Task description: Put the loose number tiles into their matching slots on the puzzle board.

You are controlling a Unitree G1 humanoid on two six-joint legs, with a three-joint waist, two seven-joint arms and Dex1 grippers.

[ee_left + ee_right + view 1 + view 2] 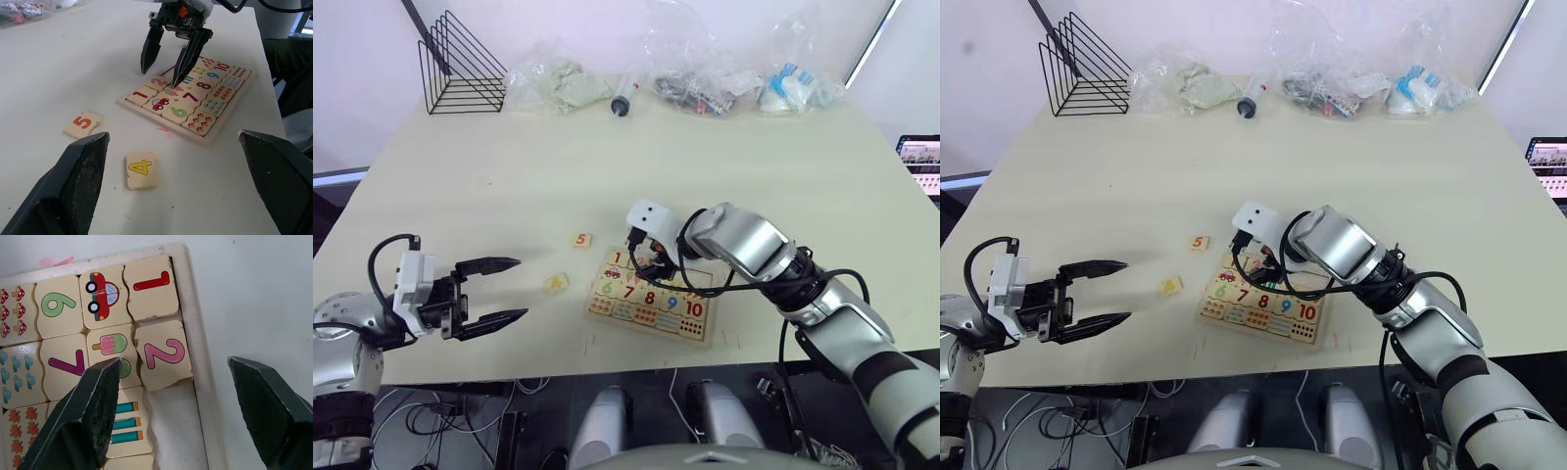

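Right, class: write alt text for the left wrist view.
An open gripper hangs over a wooden number puzzle board on a pale table. Loose tiles 4 and 5 lie on the table short of the board, between two dark fingers up close.

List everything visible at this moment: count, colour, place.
Puzzle board: one, light wood, near table edge.
Tiles 1 and 2: seated in board's corner.
Tile 5: one, orange digit, loose beside board.
Tile 4: one, yellow digit, loose, nearer left gripper.
Wire rack: one, black, far left corner.
Plastic bags: several, clear, far edge.
Syringe-like tube: one, far edge.
Table: one, cream.
Left gripper: jaws open, beside tile 4.
Right gripper: jaws open over board.
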